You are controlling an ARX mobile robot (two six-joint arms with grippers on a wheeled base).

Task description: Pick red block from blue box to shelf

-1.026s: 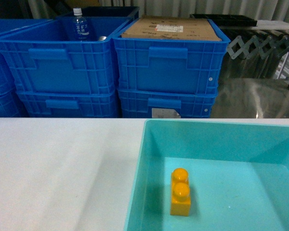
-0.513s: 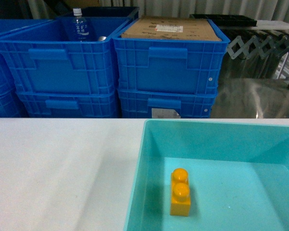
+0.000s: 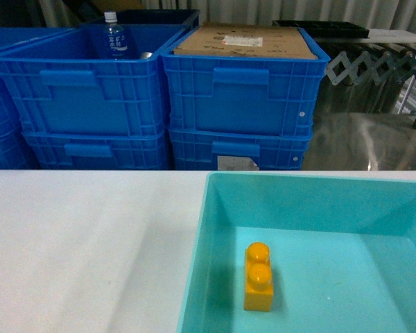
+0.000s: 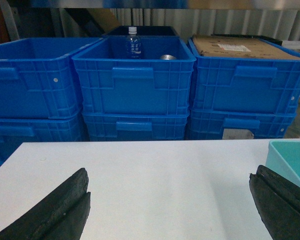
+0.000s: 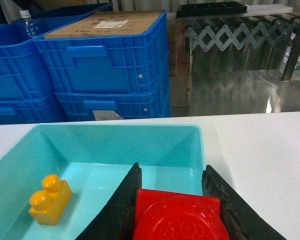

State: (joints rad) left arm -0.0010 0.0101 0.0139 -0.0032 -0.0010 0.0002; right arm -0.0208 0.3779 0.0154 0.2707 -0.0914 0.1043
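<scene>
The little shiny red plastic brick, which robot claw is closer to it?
Right. The right gripper has the little shiny red plastic brick between its fingers, above the turquoise plastic bin. The left gripper hangs open over the white table, beside the bin.

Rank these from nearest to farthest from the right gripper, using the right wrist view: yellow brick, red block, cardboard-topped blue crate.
1. Red block: between the fingers of the right gripper.
2. Yellow brick: lower left, on the blue box floor.
3. Cardboard-topped blue crate: upper left, beyond the table.
</scene>
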